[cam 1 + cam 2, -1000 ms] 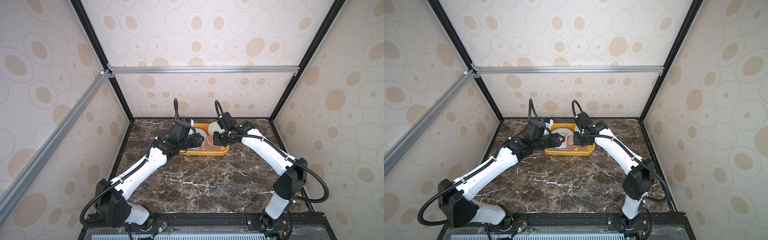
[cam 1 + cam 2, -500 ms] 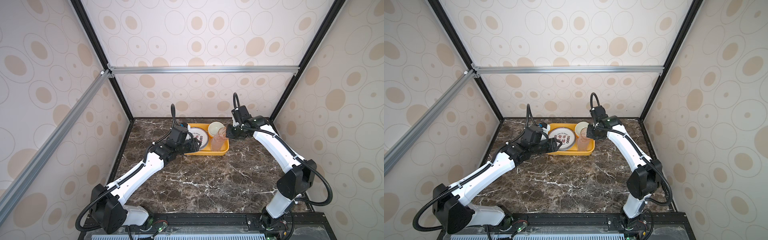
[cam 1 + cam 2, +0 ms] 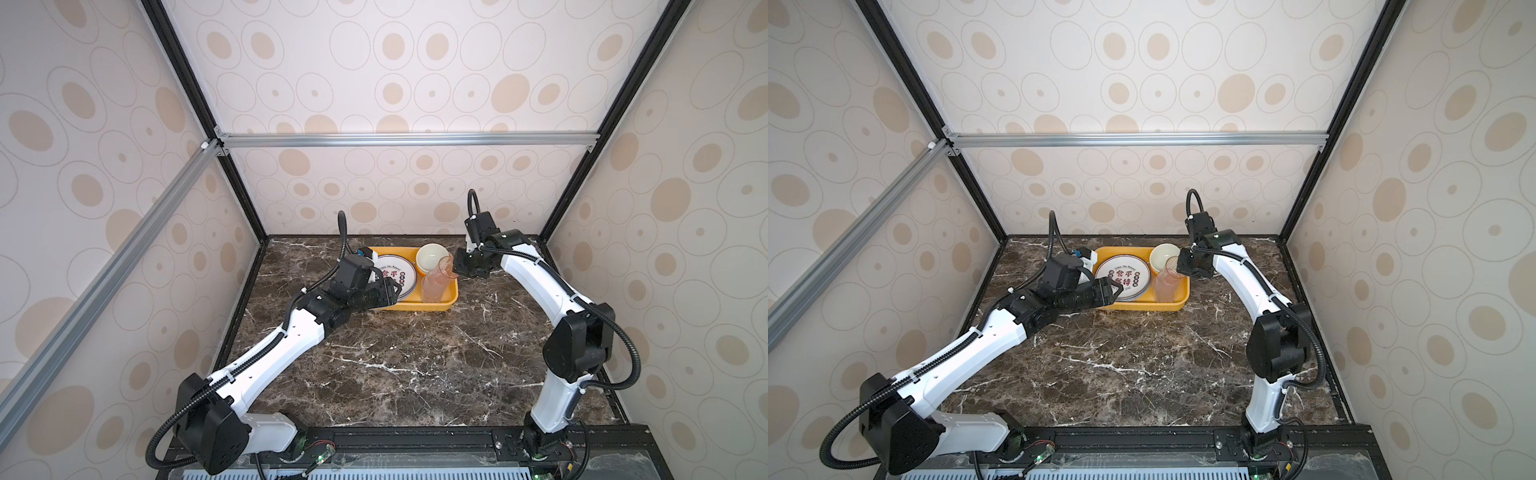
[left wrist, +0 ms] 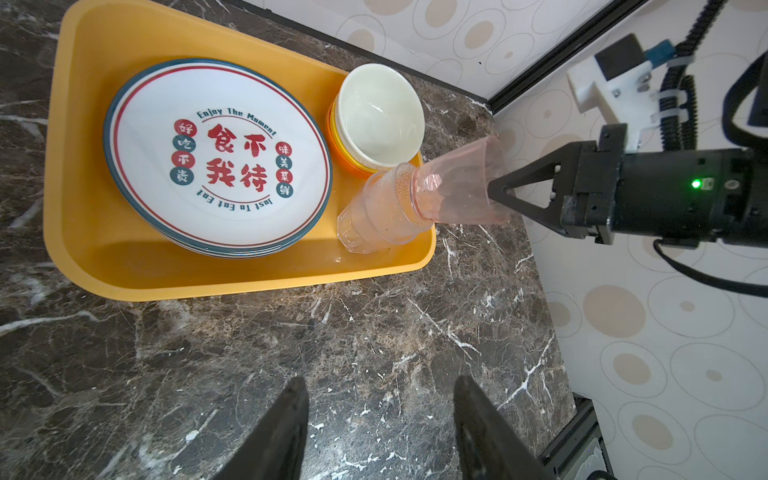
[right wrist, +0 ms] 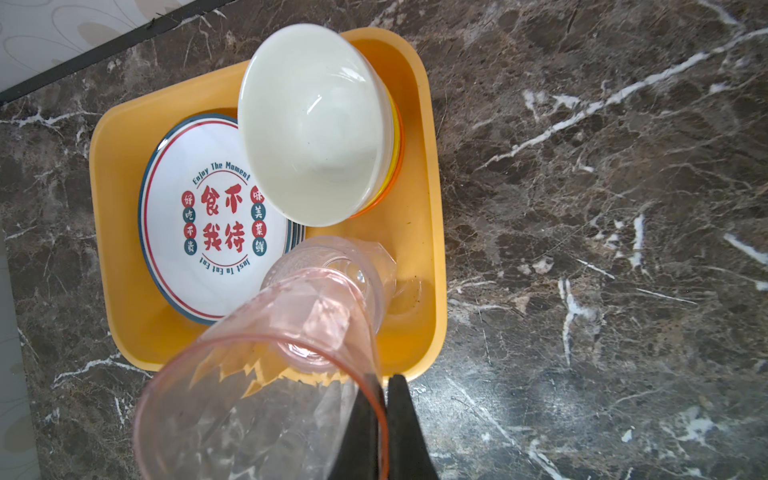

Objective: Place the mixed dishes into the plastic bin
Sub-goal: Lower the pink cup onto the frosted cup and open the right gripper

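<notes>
At 12 o'clock on the bench (image 3: 1121, 365) stands the yellow plastic bin (image 3: 1142, 307), with stacked plates (image 3: 1121, 274) at its 9 o'clock side, bowls (image 3: 1165, 254) at 1 o'clock, cups (image 3: 1166, 291) at 4 o'clock. Right claw (image 4: 494, 192) pinches the rim of the tilted pink cup (image 4: 457, 183) atop those cups. Left claw (image 4: 379, 386), spread, hovers near 7 o'clock.

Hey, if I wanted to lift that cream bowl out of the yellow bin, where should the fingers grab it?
Probably the rim of the cream bowl, from above, one finger inside and one outside. It sits opening up, nested in other bowls, so its lower wall is covered. Take the edge away from the plates and the tilted pink cup.
</notes>
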Robot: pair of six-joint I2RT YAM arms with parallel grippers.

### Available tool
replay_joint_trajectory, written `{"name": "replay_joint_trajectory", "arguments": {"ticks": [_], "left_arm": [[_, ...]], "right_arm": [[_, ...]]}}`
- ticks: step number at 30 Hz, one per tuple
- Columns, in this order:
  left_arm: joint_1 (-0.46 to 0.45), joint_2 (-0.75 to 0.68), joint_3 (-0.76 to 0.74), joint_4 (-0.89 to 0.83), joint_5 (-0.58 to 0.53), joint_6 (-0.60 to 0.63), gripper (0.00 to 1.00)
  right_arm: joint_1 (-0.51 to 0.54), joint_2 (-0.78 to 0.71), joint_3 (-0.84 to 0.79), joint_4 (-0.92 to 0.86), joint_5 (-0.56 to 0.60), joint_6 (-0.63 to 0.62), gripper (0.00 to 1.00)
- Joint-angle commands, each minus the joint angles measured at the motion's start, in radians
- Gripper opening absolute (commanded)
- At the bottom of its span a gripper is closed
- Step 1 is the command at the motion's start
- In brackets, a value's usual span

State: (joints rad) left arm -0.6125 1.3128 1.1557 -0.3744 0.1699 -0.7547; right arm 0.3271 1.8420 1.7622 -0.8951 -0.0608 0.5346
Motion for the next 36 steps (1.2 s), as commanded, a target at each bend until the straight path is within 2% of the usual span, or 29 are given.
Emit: {"name": "replay_joint_trajectory", "arguments": {"ticks": [1, 28, 31, 36], "left_arm": [[0.005, -0.014, -0.003, 0.017, -0.011, -0.014, 0.56], [0.015, -0.023, -0.03, 0.016, -0.01, -0.017, 0.56], [0.017, -0.024, -0.036, 0.019, -0.012, -0.018, 0.56], [0.019, -0.026, -0.041, 0.022, -0.012, -0.02, 0.56]], "right_arm": [[-0.007, 0.02, 0.043, 0.001, -0.024, 0.009, 0.0], [-0.008, 0.122, 0.068, 0.002, -0.062, 0.008, 0.03], [-0.009, 0.128, 0.065, 0.002, -0.068, 0.007, 0.06], [-0.01, 0.125, 0.068, -0.002, -0.063, 0.006, 0.2]]}}
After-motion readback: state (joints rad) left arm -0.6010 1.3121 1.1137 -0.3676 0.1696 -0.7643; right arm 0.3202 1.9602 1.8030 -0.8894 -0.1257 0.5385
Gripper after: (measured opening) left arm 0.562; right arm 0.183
